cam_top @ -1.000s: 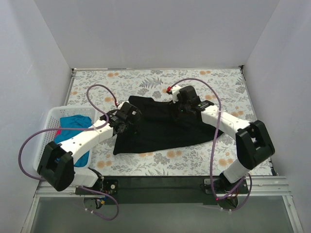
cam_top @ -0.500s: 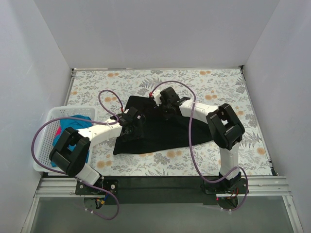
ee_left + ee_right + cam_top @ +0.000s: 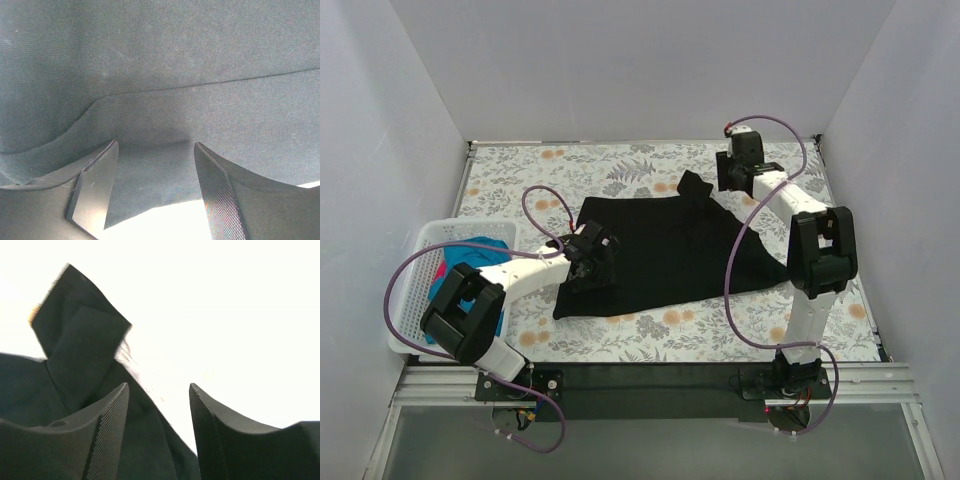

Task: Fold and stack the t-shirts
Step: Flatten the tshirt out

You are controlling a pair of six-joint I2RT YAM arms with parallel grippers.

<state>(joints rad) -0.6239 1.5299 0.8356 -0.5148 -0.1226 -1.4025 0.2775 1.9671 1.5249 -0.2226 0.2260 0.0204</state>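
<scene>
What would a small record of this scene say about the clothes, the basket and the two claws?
Large black cloth t-shirt: spread on the flower-patterned table
White plastic lattice basket: at the table's left edge, holding a teal-blue t-shirt and some pink-red cloth
Left gripper: open, down on the black shirt's left part, cloth between its fingers
Right gripper: open, empty, past the shirt's far right corner

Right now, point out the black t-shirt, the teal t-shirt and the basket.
black t-shirt [image 3: 660, 255]: top view, middle of the spread cloth.
teal t-shirt [image 3: 472, 252]: top view, its far end, bunched up.
basket [image 3: 470, 225]: top view, far rim.
</scene>
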